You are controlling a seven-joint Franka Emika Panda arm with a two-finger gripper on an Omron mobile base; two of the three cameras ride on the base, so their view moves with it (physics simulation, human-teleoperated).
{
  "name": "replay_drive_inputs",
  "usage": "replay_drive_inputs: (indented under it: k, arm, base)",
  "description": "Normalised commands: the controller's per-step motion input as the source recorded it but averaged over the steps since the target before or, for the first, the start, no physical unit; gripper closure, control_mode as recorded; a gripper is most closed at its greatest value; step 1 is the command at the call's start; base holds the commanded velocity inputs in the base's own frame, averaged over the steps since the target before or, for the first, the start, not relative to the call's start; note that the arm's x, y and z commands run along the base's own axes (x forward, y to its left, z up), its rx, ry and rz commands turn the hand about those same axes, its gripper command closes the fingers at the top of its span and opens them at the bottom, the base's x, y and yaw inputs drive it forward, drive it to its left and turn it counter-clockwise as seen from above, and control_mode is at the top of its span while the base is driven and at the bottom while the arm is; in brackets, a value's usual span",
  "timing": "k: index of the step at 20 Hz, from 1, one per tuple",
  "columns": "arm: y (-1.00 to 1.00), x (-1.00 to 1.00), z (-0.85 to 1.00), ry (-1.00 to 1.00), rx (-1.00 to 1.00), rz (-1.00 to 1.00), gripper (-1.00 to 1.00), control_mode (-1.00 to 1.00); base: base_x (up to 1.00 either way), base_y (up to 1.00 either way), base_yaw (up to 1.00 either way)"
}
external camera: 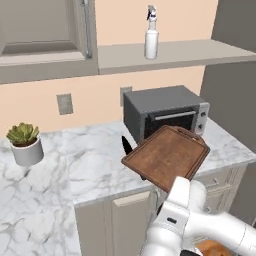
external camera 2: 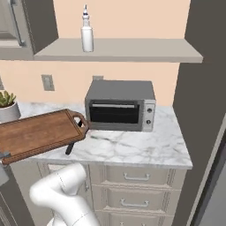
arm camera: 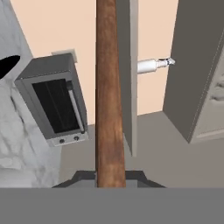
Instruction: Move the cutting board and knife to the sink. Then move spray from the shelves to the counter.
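My gripper [arm camera: 110, 176] is shut on the near edge of the cutting board [external camera: 166, 156], a dark brown wooden board held tilted above the counter [external camera: 75, 167]. In the hand view the cutting board [arm camera: 109, 96] shows edge-on, running up from between my fingertips. Its handle end points at the oven in the right base view [external camera 2: 42, 131]. The black knife [external camera: 126, 145] lies on the counter, mostly hidden under the board; a dark end shows [external camera 2: 69, 149]. The white spray [external camera: 151, 37] [external camera 2: 87, 34] [arm camera: 152, 65] stands upright on the grey shelves [external camera: 180, 52] [external camera 2: 123, 50]. The sink is out of view.
A grey toaster oven [external camera: 167, 112] [external camera 2: 120, 106] [arm camera: 54, 103] stands at the back of the counter, just behind the board. A potted succulent [external camera: 25, 142] [external camera 2: 6, 106] sits to the left. A tall dark cabinet [external camera 2: 203, 88] bounds the right side.
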Motion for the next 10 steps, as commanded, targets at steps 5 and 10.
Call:
replay_drive_inputs:
  k: [5, 10]
  arm:
    - [0.0, 0.0, 0.0, 0.0, 0.0, 0.0, 1.0, 1.0]
    - [0.0, 0.0, 0.0, 0.0, 0.0, 0.0, 1.0, 1.0]
  base:
    - [0.06, 0.0, -0.8]
    - [0.0, 0.0, -0.88]
